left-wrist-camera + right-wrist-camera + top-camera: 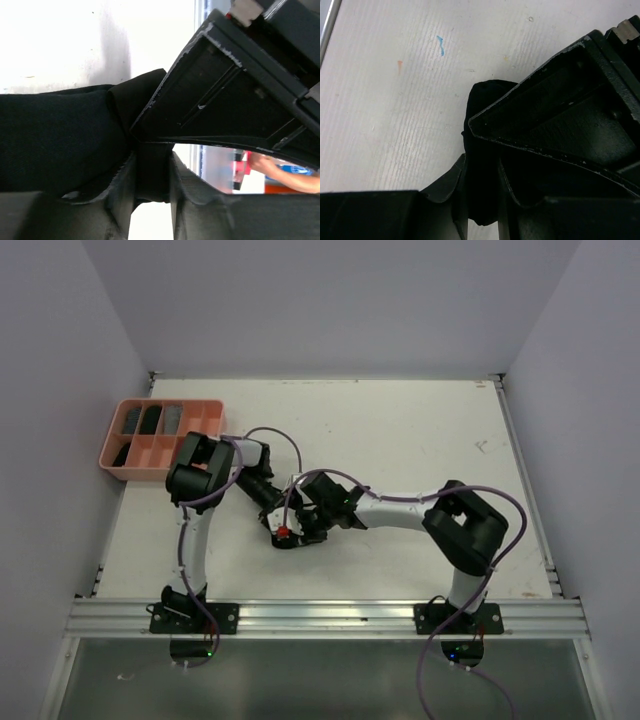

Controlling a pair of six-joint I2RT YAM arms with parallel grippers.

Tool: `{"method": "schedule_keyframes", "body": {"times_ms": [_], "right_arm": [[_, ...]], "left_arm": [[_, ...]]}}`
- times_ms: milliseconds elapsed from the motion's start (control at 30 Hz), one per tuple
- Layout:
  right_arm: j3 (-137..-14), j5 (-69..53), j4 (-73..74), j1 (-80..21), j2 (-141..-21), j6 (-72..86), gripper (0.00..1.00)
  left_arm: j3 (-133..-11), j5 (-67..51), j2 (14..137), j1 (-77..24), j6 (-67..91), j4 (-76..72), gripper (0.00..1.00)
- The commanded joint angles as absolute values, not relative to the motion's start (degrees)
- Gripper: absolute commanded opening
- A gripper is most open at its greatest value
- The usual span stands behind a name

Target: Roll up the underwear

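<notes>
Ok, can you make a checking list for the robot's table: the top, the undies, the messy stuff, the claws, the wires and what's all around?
Surface: white table, with a small blue mark and an orange mark in the right wrist view.
Job's things: black underwear, bunched up mid-table where the two arms meet; no striped pair seen.
Clutter: salmon-pink tray by the far left edge, with dark things in some compartments, too small to tell.
Grippers: left gripper and right gripper each pinch a fold of the black underwear.
Cables: purple cables loop along both arms.
Surroundings: pale walls on three sides; metal rail at the near edge.
</notes>
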State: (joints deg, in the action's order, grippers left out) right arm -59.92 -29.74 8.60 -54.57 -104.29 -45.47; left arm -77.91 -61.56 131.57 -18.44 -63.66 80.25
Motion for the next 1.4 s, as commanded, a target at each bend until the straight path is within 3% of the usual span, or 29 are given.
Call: {"method": "schedule_keyframes", "body": {"times_ms": [0, 100, 467, 633, 867, 1000, 1100, 1133, 1167, 1367], "right_arm": [[-60.6, -33.3, 13.2, -54.4, -106.6, -45.0, 0.00], [-60.7, -34.7, 15.7, -54.3, -106.9, -45.4, 0.00], [-63.0, -38.3, 22.3, -52.6, -108.8, -43.0, 0.00], [-67.9, -43.3, 27.2, -49.8, -112.7, -37.2, 0.00], [-80.3, -53.1, 37.6, -45.6, -124.1, -28.1, 0.00], [-85.7, -58.5, 40.8, -42.6, -130.0, -24.1, 0.00], [-88.0, -61.6, 41.8, -41.4, -133.7, -21.8, 0.00], [-88.8, -61.9, 43.3, -41.2, -134.6, -21.5, 0.00], [-90.6, -62.1, 44.2, -40.8, -136.0, -21.4, 0.00], [-95.9, -64.6, 49.3, -39.4, -144.0, -18.5, 0.00]], "left_arm": [[-77.4, -50.2, 128.9, -17.7, -63.1, 63.9, 0.37], [-78.8, -50.3, 127.1, -16.4, -62.1, 63.9, 0.45], [-90.2, -52.5, 123.8, -8.3, -62.6, 69.4, 0.54], [-88.9, -54.8, 117.4, -2.3, -60.0, 65.7, 0.63], [-73.2, -55.0, 98.0, 4.4, -54.4, 48.0, 0.75], [-58.9, -48.4, 83.1, 4.8, -50.7, 37.6, 0.79], [-55.1, -44.6, 75.3, 4.5, -53.4, 36.9, 0.83], [-54.6, -43.7, 72.5, 3.9, -54.4, 37.4, 0.85], [-53.9, -41.9, 70.9, 3.3, -56.1, 37.6, 0.99], [-39.9, -31.4, 54.0, -8.0, -60.6, 28.1, 1.00]]}}
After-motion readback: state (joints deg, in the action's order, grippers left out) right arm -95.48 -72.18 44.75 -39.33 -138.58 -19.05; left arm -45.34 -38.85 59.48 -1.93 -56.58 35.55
